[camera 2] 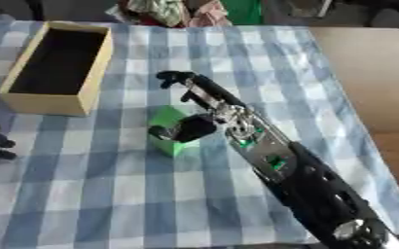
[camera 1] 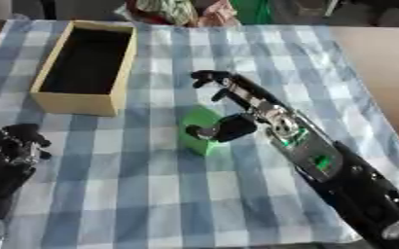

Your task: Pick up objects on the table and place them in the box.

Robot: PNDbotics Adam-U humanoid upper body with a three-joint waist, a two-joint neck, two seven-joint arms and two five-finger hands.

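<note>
A green block [camera 1: 199, 127] sits on the blue-and-white checked cloth, near the middle. My right hand [camera 1: 252, 103] reaches in from the lower right and lies over it. The thumb [camera 1: 223, 129] rests against the block's near side. The fingers [camera 1: 213, 79] stretch past its far side with only the tips bent, so the hand is open around the block. The block stands on the cloth. An open tan box [camera 1: 73, 103] with a dark, empty inside stands at the far left. My left hand [camera 1: 11, 148] rests open at the lower left edge.
Bare brown tabletop [camera 1: 382, 68] shows right of the cloth. Coloured bundles [camera 1: 186, 12] lie beyond the table's far edge. Checked cloth lies between the block and the box.
</note>
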